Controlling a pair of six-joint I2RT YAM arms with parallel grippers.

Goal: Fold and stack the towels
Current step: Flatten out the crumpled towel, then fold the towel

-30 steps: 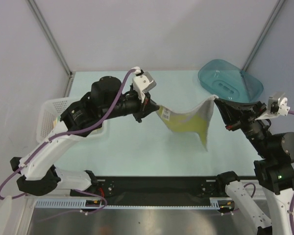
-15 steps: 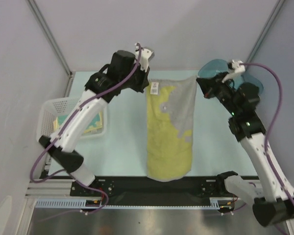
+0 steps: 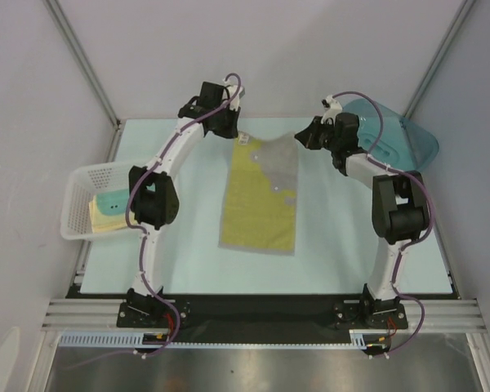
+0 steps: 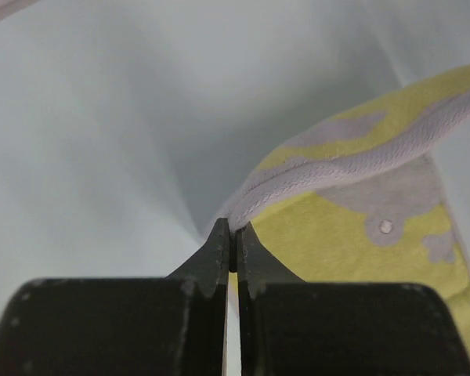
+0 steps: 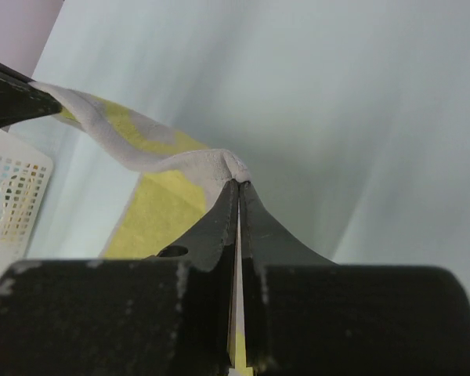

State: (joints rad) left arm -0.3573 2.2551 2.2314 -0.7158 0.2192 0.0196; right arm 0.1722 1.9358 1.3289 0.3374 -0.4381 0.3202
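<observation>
On your far left, a white mesh basket (image 3: 72, 204) sits at the left edge of the worktop (image 3: 351, 237), beside the left arm. In it you have a pale teal cloth (image 3: 114, 201) lying on top of a pale yellow one (image 3: 106, 222), which shows along the near side. How many layers lie under them you cannot tell from above.

Moving right, the left arm reaches out to the far edge of the worktop. Your left hand (image 4: 233, 233) is pressed together on the far left corner of the spread towel (image 3: 257, 204), with the grey hem pinched right at the tips of its fingers. A small white label (image 3: 245, 139) shows on the towel just beside that corner.

The towel itself is the yellow one with beige-grey patches. It lies opened out and flat in the middle of the worktop, long side running from the far edge towards the arm bases, and its near edge rests well short of the front rail. Only the far edge is raised off the surface, hanging between the two hands.

Your right hand (image 5: 238, 186) is likewise closed tight, pinching the far right corner, where the cloth bunches into a small peak over its fingertips.

At the far right corner stands the teal translucent tub (image 3: 404, 139), just behind the right arm, which hides its left part. Whether anything lies in it you cannot tell.
</observation>
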